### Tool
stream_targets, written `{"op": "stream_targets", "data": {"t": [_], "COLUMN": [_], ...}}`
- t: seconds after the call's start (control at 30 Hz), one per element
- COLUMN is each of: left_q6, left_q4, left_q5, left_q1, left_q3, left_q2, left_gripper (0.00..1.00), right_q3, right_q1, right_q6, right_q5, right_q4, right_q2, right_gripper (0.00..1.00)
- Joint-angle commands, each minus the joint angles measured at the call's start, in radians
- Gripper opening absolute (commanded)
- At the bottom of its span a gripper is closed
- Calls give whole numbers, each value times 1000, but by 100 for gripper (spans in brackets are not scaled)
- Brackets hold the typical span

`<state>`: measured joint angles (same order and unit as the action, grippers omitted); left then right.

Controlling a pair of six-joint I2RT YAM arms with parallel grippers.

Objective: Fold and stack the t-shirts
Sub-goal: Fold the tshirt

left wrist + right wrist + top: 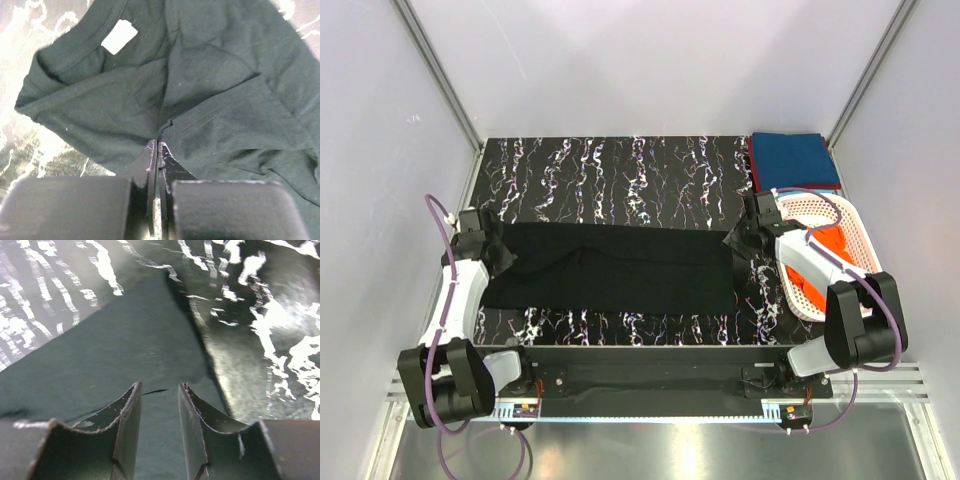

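The black t-shirt (620, 265) lies spread flat across the table, collar end to the left. My left gripper (505, 262) is at its left end. In the left wrist view the left gripper (158, 143) is shut, its tips empty above the black t-shirt (200, 75) below the collar's white label (119, 36). My right gripper (735, 245) is at the shirt's right end. In the right wrist view the right gripper (160, 386) is open, with the black t-shirt (125, 340) lying flat under its jaws near a corner. The teal-blue t-shirt (795, 160) lies folded on the dark red t-shirt (753, 160) at the back right. The orange t-shirt (825, 250) is in the basket.
The white lattice basket (840, 215) stands at the table's right edge, close beside my right arm. The black marbled table (620, 160) is walled by white panels on three sides. The folded stack fills the back right corner.
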<state>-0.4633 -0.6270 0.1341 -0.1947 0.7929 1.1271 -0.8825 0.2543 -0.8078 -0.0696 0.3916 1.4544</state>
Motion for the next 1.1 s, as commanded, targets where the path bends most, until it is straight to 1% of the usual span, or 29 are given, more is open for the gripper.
{"op": "stream_targets", "data": {"t": [0.0,0.03,0.1,0.2,0.23,0.3,0.33,0.4,0.47,0.53,0.57,0.63,0.67,0.7,0.8,0.87,0.93,1.0,1.07], "left_q6": [-52,-63,-74,-104,-115,-153,-152,-162,-169,-158,-153,-111,-100,-78,-55,-48,-41,-41,-49], "left_q4": [-13,-20,-25,-33,-54,-98,-106,-106,-77,-24,-16,22,36,62,85,102,102,92,56], "left_q5": [41,42,12,-22,-24,11,4,24,25,-48,-117,-198,-256,-283,-343,-360,-340,-260,-168], "left_q1": [-6,-6,-5,-5,-6,-12,-15,-20,-23,-35,-41,-42,-43,-45,-46,-46,-46,-48,-48], "left_q3": [-18,-15,-14,-15,-8,15,47,81,111,105,103,94,89,85,86,88,94,106,118], "left_q2": [-9,-16,-30,-50,-56,-58,-61,-67,-63,-30,-9,60,83,129,209,240,283,328,362], "left_gripper": [6,9,11,20,30,42,44,47,50,50,50,50,50,50,49,49,49,49,48], "right_q3": [-64,-65,-82,-104,-110,-146,-173,-255,-329,-377,-433,-499,-566,-597,-693,-760,-803,-860,-897], "right_q1": [-1,5,17,57,88,129,170,200,255,298,339,378,393,423,460,474,493,505,523], "right_q6": [48,58,79,96,107,166,180,197,188,188,191,203,219,223,234,231,233,243,259], "right_q5": [66,114,145,175,218,252,237,252,254,260,267,303,313,323,359,393,448,479,476], "right_q4": [-7,-13,-34,-51,-91,-118,-120,-122,-137,-174,-183,-201,-203,-203,-226,-241,-249,-250,-249], "right_q2": [-26,-25,-14,14,23,69,96,182,249,317,345,403,462,490,595,670,736,774,819], "right_gripper": [42,43,42,43,43,45,45,42,37,34,31,28,27,26,26,26,25,25,25]}}
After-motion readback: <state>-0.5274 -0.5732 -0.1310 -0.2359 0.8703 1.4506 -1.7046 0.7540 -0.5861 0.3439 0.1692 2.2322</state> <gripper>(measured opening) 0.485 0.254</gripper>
